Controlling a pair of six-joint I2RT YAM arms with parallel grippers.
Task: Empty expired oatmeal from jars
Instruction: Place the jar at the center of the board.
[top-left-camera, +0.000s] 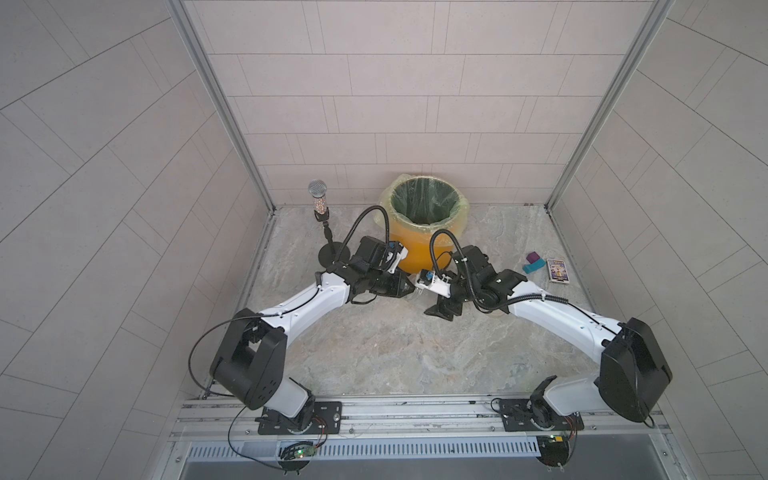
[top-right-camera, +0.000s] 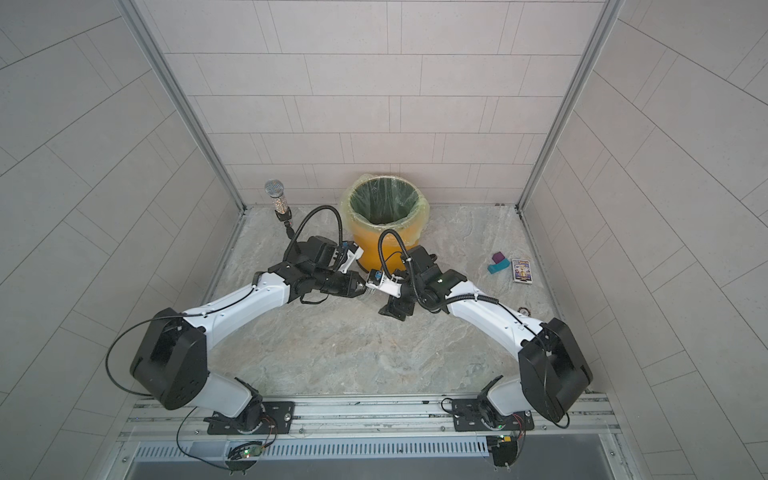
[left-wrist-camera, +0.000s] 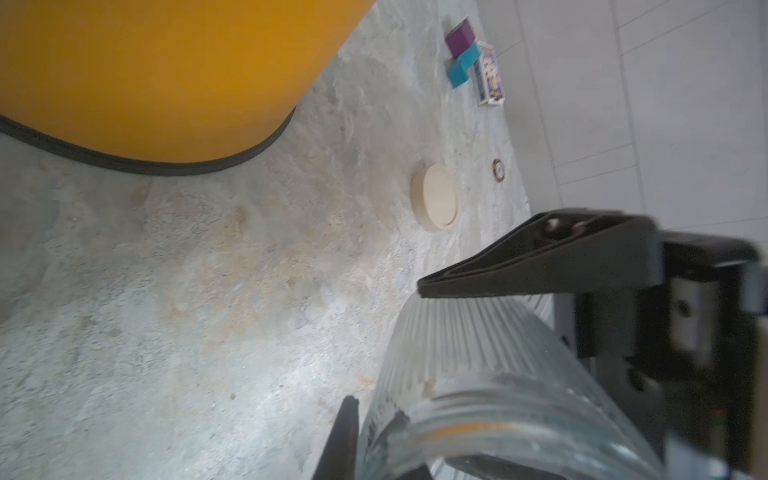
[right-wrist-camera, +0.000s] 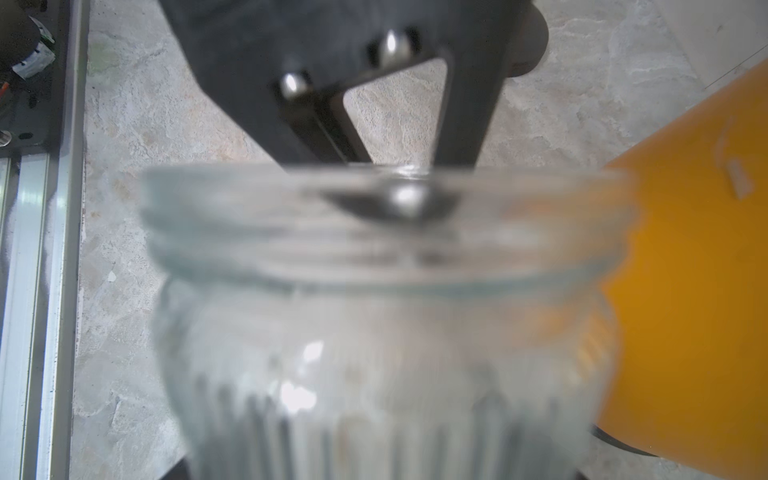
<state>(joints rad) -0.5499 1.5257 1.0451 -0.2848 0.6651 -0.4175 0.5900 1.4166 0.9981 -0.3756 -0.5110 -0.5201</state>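
The jar (right-wrist-camera: 386, 353) lay in the right gripper (right-wrist-camera: 380, 415), wide jaws apparently clamping it; the left gripper (right-wrist-camera: 395, 195) pinched its rim, fully closed.

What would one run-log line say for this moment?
ribbed clear glass jar: lidless, held by both | left gripper: shut on rim | right gripper: shut on body | round cream lid: on stone-patterned tabletop

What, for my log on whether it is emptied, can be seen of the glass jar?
The jar is clear ribbed glass with a threaded wide mouth, open; its cream lid lies apart on the table. It looks nearly empty. The right gripper clamps its body, the left gripper pinches its rim, beside the orange bin.
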